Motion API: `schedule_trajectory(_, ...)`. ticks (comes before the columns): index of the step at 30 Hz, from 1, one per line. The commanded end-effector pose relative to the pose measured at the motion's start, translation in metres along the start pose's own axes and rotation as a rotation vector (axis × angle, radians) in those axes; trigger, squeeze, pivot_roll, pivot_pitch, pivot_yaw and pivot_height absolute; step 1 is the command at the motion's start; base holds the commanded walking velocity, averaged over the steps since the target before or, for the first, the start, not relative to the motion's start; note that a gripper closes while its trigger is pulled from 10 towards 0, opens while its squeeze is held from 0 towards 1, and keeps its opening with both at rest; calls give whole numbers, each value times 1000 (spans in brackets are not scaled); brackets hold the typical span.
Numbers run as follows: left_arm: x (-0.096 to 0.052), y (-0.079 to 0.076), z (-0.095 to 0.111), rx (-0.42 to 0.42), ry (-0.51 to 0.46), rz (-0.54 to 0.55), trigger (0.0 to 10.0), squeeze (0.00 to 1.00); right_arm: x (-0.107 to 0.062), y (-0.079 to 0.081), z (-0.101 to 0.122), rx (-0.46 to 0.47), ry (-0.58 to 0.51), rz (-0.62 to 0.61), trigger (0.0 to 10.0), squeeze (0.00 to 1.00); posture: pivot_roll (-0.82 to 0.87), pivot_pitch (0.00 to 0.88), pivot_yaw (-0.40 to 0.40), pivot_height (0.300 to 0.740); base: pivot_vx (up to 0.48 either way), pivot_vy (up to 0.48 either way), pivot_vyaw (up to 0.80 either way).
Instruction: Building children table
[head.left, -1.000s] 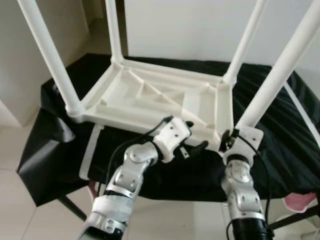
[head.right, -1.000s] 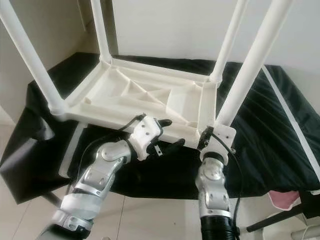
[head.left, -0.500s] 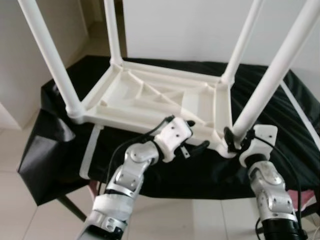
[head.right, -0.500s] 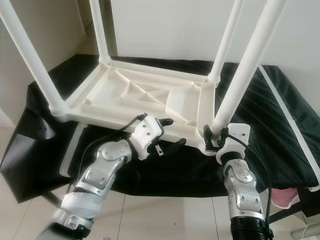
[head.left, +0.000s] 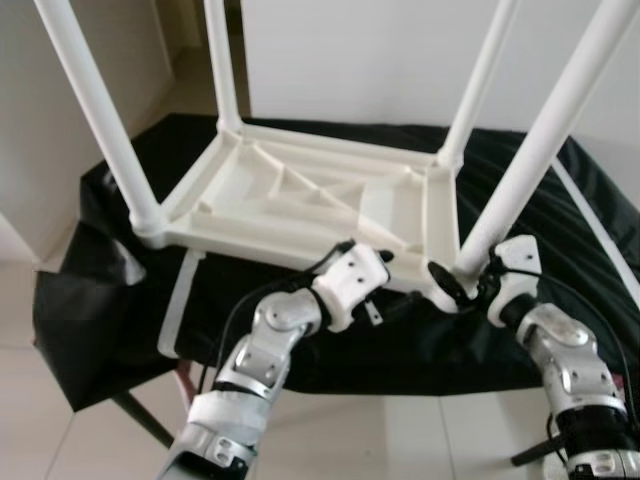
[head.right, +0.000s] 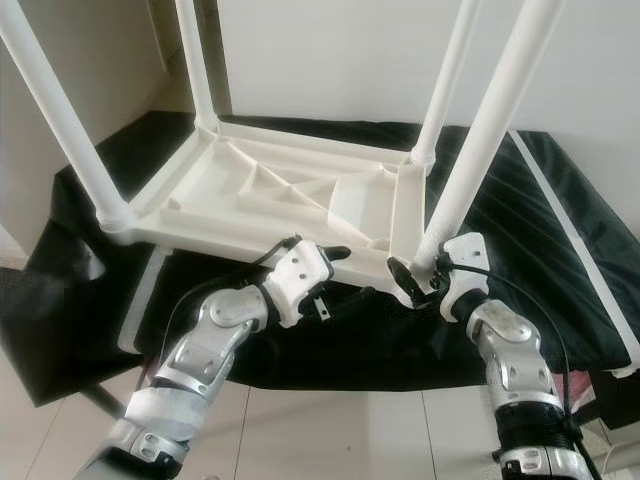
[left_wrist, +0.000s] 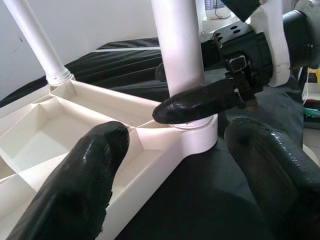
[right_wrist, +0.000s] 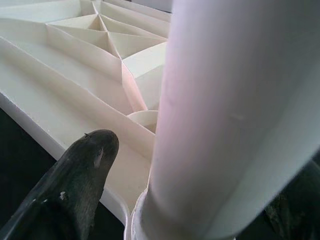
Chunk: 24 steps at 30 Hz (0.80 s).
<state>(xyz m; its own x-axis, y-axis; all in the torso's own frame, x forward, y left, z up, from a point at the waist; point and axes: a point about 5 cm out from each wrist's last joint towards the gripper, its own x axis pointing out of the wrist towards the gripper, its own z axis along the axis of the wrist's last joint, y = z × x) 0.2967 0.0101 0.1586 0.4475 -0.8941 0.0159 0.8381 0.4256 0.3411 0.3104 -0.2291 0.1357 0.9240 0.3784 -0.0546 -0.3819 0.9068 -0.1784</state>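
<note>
Children table (head.left: 300, 195) lies upside down on the black-covered desk (head.left: 560, 260), its four white legs pointing up.

Its ribbed underside faces upward, and it sits toward the back edge of the desk. The right gripper (head.left: 462, 287) is at the front right corner of the table, where its black fingers (left_wrist: 200, 101) are open around the bottom of the near right leg (head.left: 540, 150), just above the round socket. The left gripper (left_wrist: 170, 165) is at the front rim of the table, just beside that same corner, with its two fingers spread apart and holding nothing. A white strip (head.left: 180, 305) lies on the black cloth under the front left corner.
</note>
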Motion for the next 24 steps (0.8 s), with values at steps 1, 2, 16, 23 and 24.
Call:
schedule_trajectory(1,2,3,0,11,2,74,10000,0,1,-1,-4,-29,27,18,8039,0,-40,0,-36,740,0,0,0)
schedule_trajectory(2,3,2,0,12,3,73,10000,0,0,-1,-8,-40,48,28,0,0,-36,0,-43,740,0,0,0)
schedule_trajectory(16,3,-2,-3,15,5,68,10000,0,-7,-2,-25,4,93,8,10000,0,-48,0,-32,740,0,0,0)
schedule_trajectory(23,3,-1,-3,21,4,76,10000,0,-8,-4,-30,33,122,-204,10000,0,-50,0,-38,740,0,0,0)
schedule_trajectory(24,3,-1,-3,21,4,76,10000,0,-8,-4,-30,33,122,-204,10000,0,-50,0,-38,740,0,0,0)
